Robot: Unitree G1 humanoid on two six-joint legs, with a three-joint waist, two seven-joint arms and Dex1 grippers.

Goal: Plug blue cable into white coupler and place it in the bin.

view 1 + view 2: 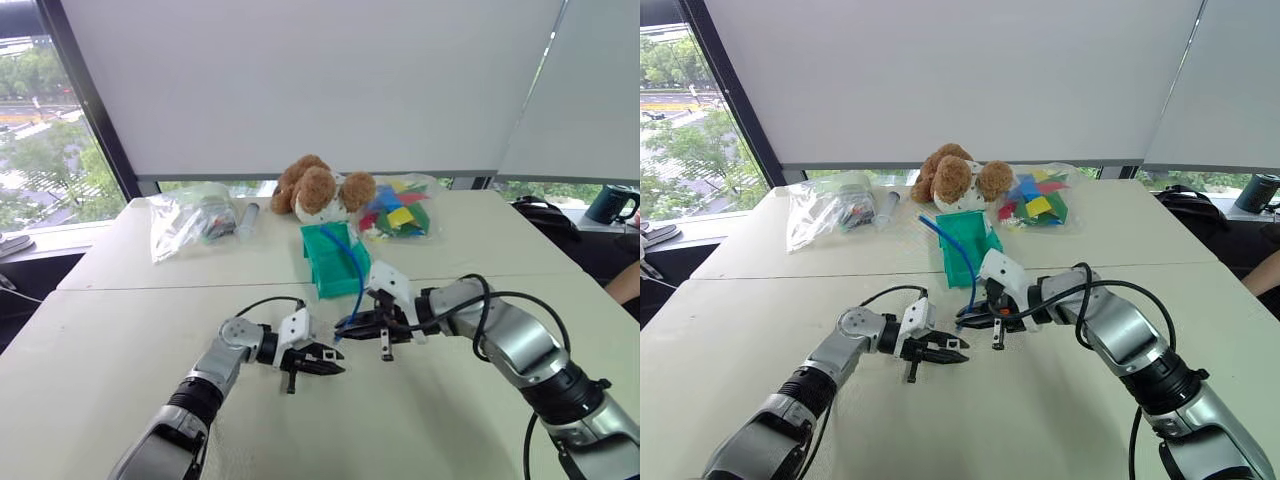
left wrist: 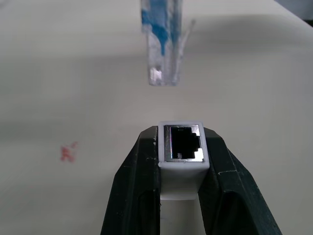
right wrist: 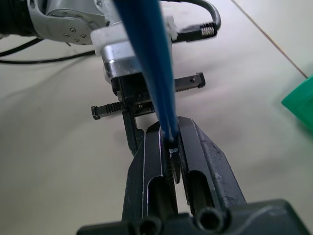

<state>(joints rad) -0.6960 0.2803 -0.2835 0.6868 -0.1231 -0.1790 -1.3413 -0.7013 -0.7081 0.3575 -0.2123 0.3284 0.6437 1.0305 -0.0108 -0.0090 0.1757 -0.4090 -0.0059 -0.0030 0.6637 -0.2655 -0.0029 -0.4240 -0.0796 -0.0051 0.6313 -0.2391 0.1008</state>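
The blue cable (image 3: 156, 73) is pinched near its clear plug (image 2: 164, 68) by the right gripper (image 1: 352, 325), whose two black fingers are pressed together on it; from there the cord arcs up and back, its far end over the bin (image 1: 335, 262). Facing it, just apart, the left gripper (image 1: 325, 362) clamps the white coupler (image 2: 182, 147) between its fingers, the dark socket turned toward the plug. In the left wrist view the plug hangs close ahead of the socket but set off a little to one side, and not yet in it.

My judgement of the risks: the offset could make the plug catch on the coupler's rim instead of entering; a push then may twist the small coupler in its grip or slide the thin cable through the right fingers. The plug also looks slightly turned relative to the socket, so the latch side may not match. Dragging the loose far length of the cord could tug the bin when the pair is carried over.

Counted: one blue cable, one coupler and two grippers over the near table (image 1: 120, 350). Beyond them, one teal bin; behind it, one brown teddy bear (image 1: 318, 188), one clear bag of coloured pieces (image 1: 398, 212) and one clear bag of mixed items (image 1: 190, 220).
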